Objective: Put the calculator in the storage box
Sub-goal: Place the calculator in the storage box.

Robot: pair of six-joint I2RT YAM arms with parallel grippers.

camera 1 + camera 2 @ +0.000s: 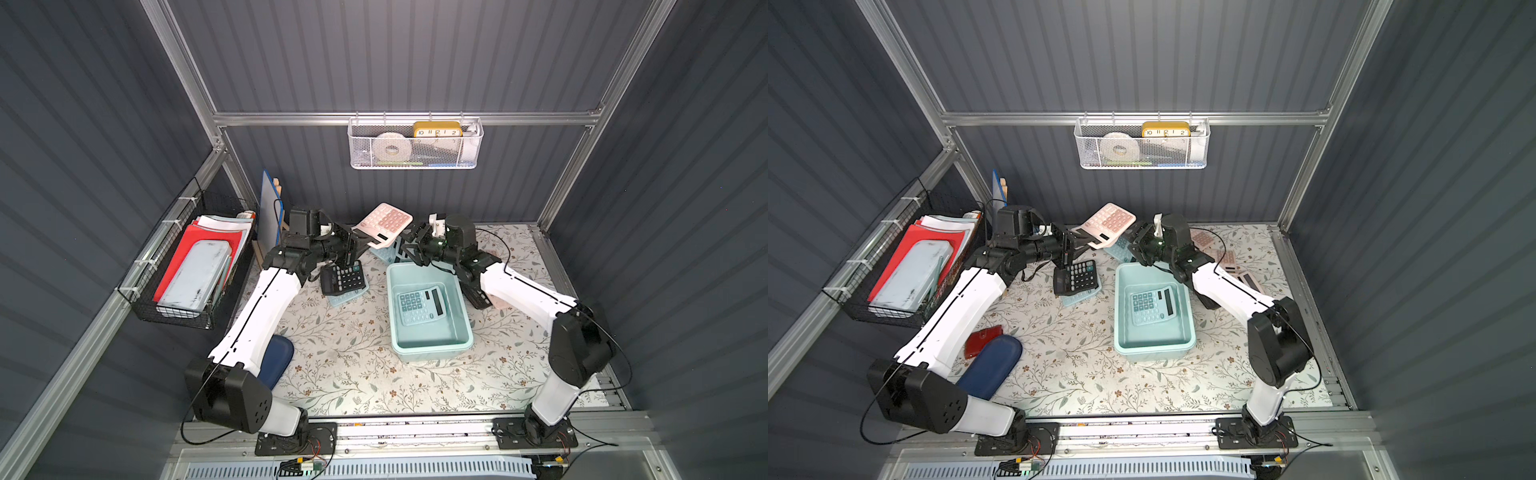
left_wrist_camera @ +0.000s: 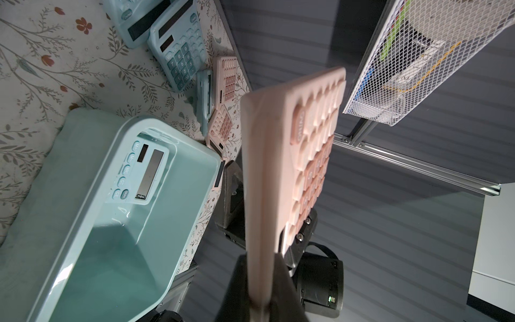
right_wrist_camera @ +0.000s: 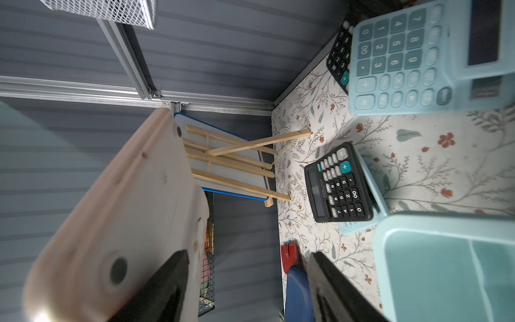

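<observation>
A pink calculator (image 1: pixel 384 224) (image 1: pixel 1106 224) hangs tilted in the air at the back of the table, keys up. My left gripper (image 1: pixel 357 245) (image 2: pixel 260 278) is shut on its display end, both fingers pressed to it. My right gripper (image 1: pixel 409 241) (image 3: pixel 248 255) stands open at the calculator's other end. In the right wrist view the pink underside (image 3: pixel 125 209) lies against one finger, and the gap between the fingers shows wall and table. The mint-blue storage box (image 1: pixel 430 349) (image 1: pixel 1154 351) (image 2: pixel 92 195) sits just in front of and below both grippers, with a teal calculator (image 1: pixel 419 305) (image 2: pixel 150 170) lying inside.
A black calculator (image 1: pixel 343 278) lies on a pale blue one, left of the box. More blue (image 2: pixel 178 55) and pink (image 2: pixel 225 83) calculators lie at the back. An easel board (image 1: pixel 270 212) leans at the back left. A white mesh basket (image 1: pixel 415 145) hangs on the wall, a black wire basket (image 1: pixel 187 270) on the left. A navy case (image 1: pixel 992 365) lies at the front left.
</observation>
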